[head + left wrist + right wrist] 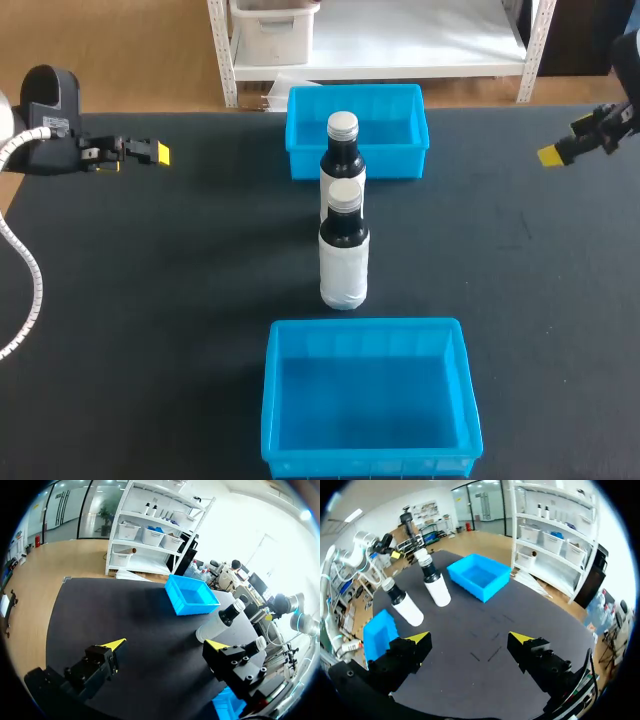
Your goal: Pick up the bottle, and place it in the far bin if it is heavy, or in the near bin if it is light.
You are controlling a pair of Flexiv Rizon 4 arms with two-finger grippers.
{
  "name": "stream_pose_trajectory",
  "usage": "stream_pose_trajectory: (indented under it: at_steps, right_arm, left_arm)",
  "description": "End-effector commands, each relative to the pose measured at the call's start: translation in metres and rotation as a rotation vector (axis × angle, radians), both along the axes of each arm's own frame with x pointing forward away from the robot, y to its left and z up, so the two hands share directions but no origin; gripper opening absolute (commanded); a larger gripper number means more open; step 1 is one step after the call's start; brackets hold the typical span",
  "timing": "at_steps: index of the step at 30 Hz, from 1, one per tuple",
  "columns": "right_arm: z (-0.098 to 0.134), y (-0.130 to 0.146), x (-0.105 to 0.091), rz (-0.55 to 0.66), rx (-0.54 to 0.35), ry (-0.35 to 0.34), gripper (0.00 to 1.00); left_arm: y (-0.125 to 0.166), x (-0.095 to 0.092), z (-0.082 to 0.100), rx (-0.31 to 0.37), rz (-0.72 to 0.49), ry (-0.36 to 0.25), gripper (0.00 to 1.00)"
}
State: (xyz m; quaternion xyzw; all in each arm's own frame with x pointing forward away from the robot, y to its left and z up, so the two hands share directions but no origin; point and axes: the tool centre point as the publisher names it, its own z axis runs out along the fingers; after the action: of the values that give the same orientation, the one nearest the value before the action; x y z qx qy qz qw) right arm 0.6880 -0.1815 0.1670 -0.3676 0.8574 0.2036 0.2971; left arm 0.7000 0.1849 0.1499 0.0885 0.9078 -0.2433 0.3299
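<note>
Tabletop has near bottle and far bottle upright, my left claw and right claw both spread.

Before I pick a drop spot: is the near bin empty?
Empty: the near bin shows only bare blue floor in the head view.

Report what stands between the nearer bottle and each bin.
The other bottle stands upright directly between the nearer bottle and the far bin. Nothing visible stands between it and the near bin.
</note>
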Motion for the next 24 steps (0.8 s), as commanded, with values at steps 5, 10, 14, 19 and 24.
stream_pose_trajectory:
  at_steps: [5,10,14,19,24]
  right_arm:
    - [0.002,-0.002,0.008,0.489,0.076,0.164,1.00]
    - [0.001,0.006,0.005,0.543,0.071,0.092,1.00]
    - [0.000,0.023,-0.008,0.607,0.086,-0.032,1.00]
    - [-0.007,0.046,-0.021,0.651,0.108,-0.092,1.00]
    - [-0.010,0.072,-0.033,0.663,0.117,-0.106,1.00]
  left_arm:
    - [0.000,0.000,0.000,0.000,0.000,0.000,1.00]
    - [0.000,0.000,0.000,0.000,0.000,0.000,1.00]
    - [0.000,0.000,0.000,0.000,0.000,0.000,1.00]
    - [0.000,0.000,0.000,0.000,0.000,0.000,1.00]
    - [0.000,0.000,0.000,0.000,0.000,0.000,1.00]
